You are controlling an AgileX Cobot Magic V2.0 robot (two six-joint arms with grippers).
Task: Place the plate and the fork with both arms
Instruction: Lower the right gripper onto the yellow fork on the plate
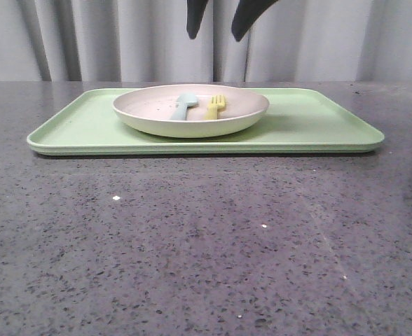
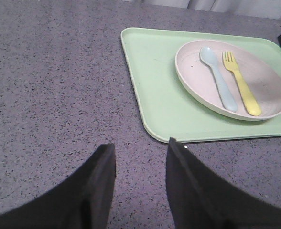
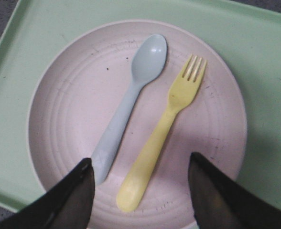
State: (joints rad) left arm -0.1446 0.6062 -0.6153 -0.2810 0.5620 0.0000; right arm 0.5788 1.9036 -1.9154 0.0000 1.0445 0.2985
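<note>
- Right claw (image 3: pixel 139 191): spread wide, empty, poised above the plate (image 3: pixel 64 119) with the handle end of the fork (image 3: pixel 159 143) between the two fingers.
- Risk of catching the spoon (image 3: pixel 126 109) as well: lying just beside the fork inside the plate, handle end close to one finger (a slight sideways offset on descent would be enough).
- Risk of a weak pinch: thick, smooth-looking plastic handle resting on a curved plate floor, likely to roll or skid under uneven finger contact.
- Risk of shifting the plate: sitting loose on the green tray (image 1: pixel 318 119), toward its left half, so a downward push on the rim could tip or slide it.
- Left claw (image 2: pixel 140 167): spread apart, empty, hanging over bare table (image 2: pixel 54 86) near the tray's corner, well apart from the plate.
- Risk of the two arms crowding each other when reaching for the plate (both targets in one spot); sequencing advised.
</note>
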